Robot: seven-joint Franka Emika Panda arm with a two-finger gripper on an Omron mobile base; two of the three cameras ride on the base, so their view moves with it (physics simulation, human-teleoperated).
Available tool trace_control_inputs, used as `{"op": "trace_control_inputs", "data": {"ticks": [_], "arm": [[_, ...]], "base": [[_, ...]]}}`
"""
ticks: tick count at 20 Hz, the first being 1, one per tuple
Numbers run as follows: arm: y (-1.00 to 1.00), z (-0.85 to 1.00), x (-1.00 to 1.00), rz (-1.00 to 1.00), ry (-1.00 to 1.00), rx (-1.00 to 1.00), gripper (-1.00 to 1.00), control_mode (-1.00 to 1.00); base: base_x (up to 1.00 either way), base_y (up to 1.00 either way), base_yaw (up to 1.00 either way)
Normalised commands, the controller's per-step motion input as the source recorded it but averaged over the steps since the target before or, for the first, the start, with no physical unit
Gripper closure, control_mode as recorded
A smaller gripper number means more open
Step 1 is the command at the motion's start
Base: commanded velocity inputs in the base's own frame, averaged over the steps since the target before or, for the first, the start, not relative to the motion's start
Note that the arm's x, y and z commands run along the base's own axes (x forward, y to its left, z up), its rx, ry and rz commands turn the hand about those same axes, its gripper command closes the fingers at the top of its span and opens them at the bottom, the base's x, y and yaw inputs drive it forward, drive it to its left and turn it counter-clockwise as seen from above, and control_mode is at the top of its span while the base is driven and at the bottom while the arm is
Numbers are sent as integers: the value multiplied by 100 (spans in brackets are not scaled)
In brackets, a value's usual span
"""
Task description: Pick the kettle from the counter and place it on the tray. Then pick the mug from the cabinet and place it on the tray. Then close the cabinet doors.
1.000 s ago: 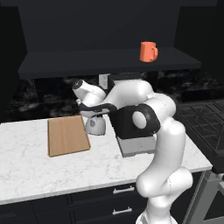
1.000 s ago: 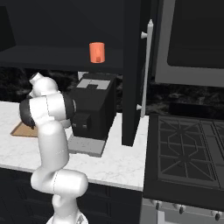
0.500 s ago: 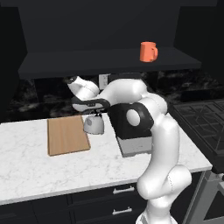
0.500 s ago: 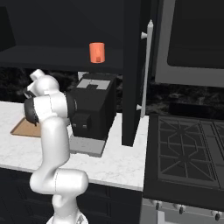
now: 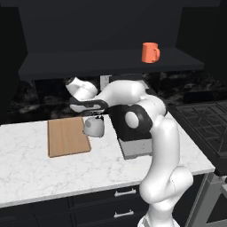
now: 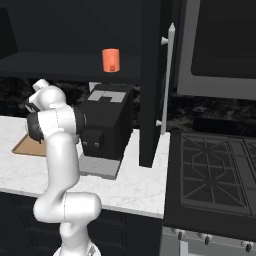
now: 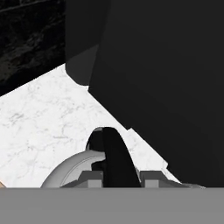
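One white marble bench (image 5: 53, 170) holds the tan tray (image 5: 67, 136) — the fingers (image 7: 117, 177) pinch the kettle (image 5: 94, 127) handle beside it, coffee machine (image 6: 107, 127) to its right.

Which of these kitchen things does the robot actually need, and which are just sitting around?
Needed:
kettle, gripped by the end effector
tray
mug
cabinet
cabinet door
counter

Just there:
coffee machine
stove
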Motion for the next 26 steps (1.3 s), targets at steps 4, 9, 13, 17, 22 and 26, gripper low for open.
{"op": "trace_control_inputs", "data": {"ticks": [4,9,13,17,22,26], "arm": [[0,-41,-44,-5,-2,0,100,-100],[2,-33,-44,0,-13,0,100,-100],[5,-21,-42,0,-17,0,100,-100],[1,9,-37,0,-5,0,100,-100],[14,17,-49,0,0,0,100,-100],[31,26,-41,1,-2,-1,100,-100]], "base": [[0,0,0],[0,0,0],[0,0,0],[0,0,0],[0,0,0],[0,0,0]]}}
